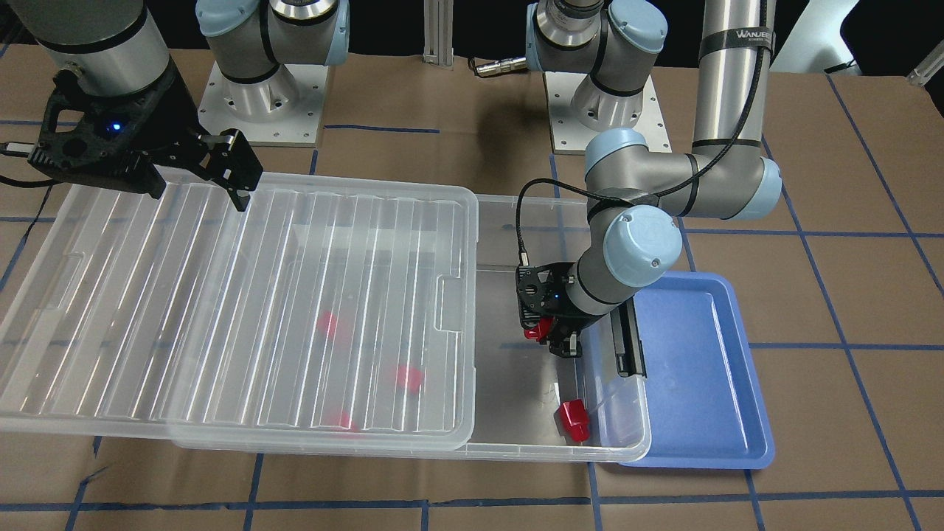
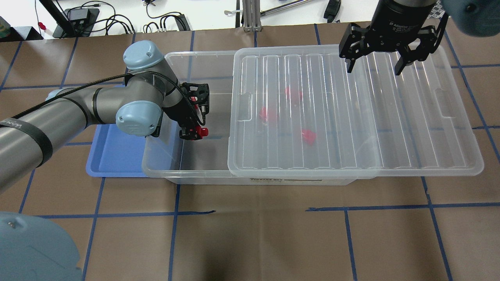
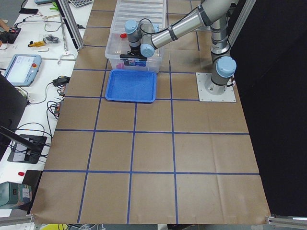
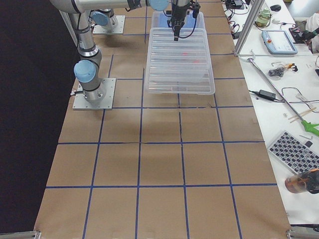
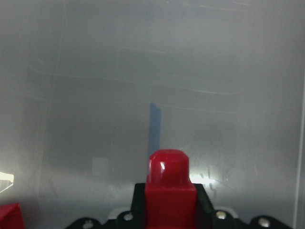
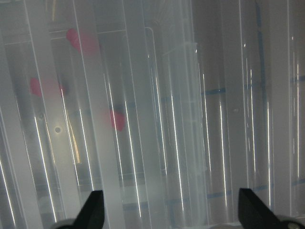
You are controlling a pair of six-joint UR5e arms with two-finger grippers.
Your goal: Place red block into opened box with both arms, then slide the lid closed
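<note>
My left gripper (image 2: 194, 133) is shut on a red block (image 2: 201, 132), held low inside the uncovered end of the clear box (image 2: 187, 57). The left wrist view shows that block (image 5: 167, 177) clamped between the fingers, above the box floor. A second red block (image 1: 574, 422) lies loose on the floor near the box's front corner. Three more red blocks (image 2: 268, 114) show blurred under the ribbed clear lid (image 2: 410, 117), which covers most of the box and overhangs its far end. My right gripper (image 2: 374, 69) hangs open above the lid's back edge, with nothing between its fingers (image 6: 95, 212).
A blue tray (image 2: 113, 156) lies beside the box's uncovered end, partly under the left arm. A black latch bar (image 1: 628, 346) sits on that short end. Brown table with blue tape lines surrounds the box. A bench with cables and tools stands along the table's long side, opposite the arm bases.
</note>
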